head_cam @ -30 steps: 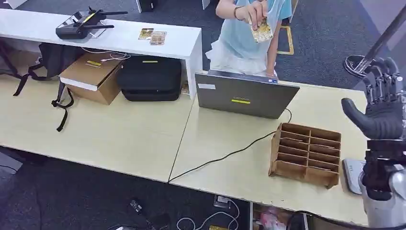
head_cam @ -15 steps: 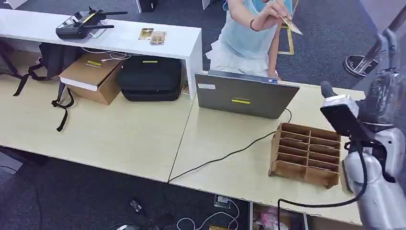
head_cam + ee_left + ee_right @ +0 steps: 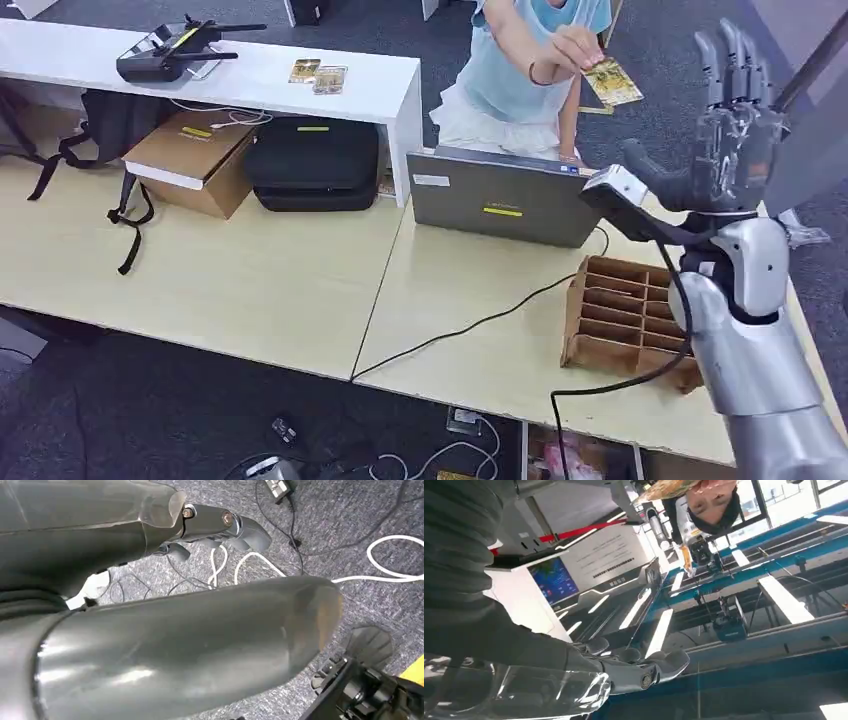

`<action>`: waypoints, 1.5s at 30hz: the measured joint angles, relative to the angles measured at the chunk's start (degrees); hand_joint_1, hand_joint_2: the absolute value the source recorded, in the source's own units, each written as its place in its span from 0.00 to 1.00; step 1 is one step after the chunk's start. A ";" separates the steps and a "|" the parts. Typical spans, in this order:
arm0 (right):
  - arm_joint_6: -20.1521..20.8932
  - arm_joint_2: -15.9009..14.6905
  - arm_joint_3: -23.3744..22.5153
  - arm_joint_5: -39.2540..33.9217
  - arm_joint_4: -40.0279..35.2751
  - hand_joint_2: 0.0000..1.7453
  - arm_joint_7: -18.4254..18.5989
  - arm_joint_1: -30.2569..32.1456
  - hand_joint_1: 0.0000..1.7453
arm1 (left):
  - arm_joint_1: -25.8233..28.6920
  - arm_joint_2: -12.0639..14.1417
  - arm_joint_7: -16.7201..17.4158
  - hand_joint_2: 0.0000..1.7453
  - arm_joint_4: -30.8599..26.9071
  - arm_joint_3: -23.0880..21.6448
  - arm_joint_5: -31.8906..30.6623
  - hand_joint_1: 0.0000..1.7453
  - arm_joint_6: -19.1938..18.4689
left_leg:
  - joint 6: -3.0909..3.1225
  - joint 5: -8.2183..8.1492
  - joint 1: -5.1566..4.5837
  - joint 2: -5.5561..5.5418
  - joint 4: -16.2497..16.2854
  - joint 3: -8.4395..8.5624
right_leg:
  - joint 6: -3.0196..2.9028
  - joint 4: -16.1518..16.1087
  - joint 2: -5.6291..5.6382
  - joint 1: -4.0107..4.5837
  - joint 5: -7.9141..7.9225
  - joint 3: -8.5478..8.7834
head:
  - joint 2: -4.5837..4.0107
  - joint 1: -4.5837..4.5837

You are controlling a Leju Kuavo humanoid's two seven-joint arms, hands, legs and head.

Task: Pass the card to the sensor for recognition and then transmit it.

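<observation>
- We are raising our right hand (image 3: 735, 140) above the bench's (image 3: 250, 280) right end, fingers spread, holding nothing.
- A person's hand (image 3: 573, 45) is pinching the card (image 3: 612, 82) nearby.
- Our left hand (image 3: 220, 527): fingers extended, holding nothing.

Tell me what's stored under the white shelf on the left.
Under the white shelf sit a cardboard box and a black case, with a dark bag further left. Whatever lies behind them is hidden.

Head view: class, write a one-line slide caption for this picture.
A person holds out a card toward the robot's raised, empty right hand above the desk.
</observation>
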 joint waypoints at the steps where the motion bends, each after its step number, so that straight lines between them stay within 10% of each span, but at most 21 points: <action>1: 0.09 0.31 0.32 0.06 1.34 1.00 0.13 -0.83 0.00 | -0.06 -0.07 0.00 0.00 0.00 -0.22 -0.02 0.00 -0.11 | 0.00 0.00 0.00 0.00 0.00 0.00 | 0.00 0.00 0.00 0.00 0.00 0.00 | 0.00 0.00; 21: -0.72 5.71 3.91 2.60 19.05 1.00 1.62 -12.42 0.01 | -1.37 -1.09 0.00 0.00 0.00 -2.54 -0.48 0.00 -1.31 | 0.01 0.01 0.01 -0.01 0.01 0.00 | 0.00 0.01 -0.01 0.01 0.00 -0.01 | 0.00 0.00; 23: -0.79 6.17 4.13 2.95 19.97 1.00 1.83 -12.93 0.20 | -1.43 -1.09 0.00 0.00 0.00 -2.54 -0.41 0.00 -1.31 | 0.01 0.01 0.01 -0.01 0.01 0.00 | 0.00 0.02 0.00 0.01 0.00 -0.01 | 0.00 0.00; 24: -0.81 6.39 4.28 3.15 20.39 1.00 1.99 -13.16 0.78 | -1.47 -1.09 0.00 0.00 0.00 -2.56 -0.41 0.00 -1.33 | 0.01 0.01 0.00 -0.01 0.01 0.00 | 0.00 0.01 0.00 0.01 0.00 -0.01 | 0.00 0.00; 25: -0.81 6.58 4.37 3.30 20.91 1.00 2.12 -13.38 0.99 | -1.53 -1.09 0.00 0.00 0.00 -2.56 -0.39 0.00 -1.33 | 0.01 0.01 0.00 -0.01 0.01 0.00 | 0.00 0.01 0.00 0.00 0.00 -0.01 | 0.00 0.00; 45: -5.09 7.48 3.21 4.61 26.31 1.00 1.90 -14.67 1.00 | -2.32 -1.51 0.00 0.00 0.00 -4.70 -0.41 0.00 -1.99 | 0.01 0.01 0.00 0.00 0.04 0.03 | -0.03 0.00 0.01 0.00 0.02 -0.01 | 0.00 0.00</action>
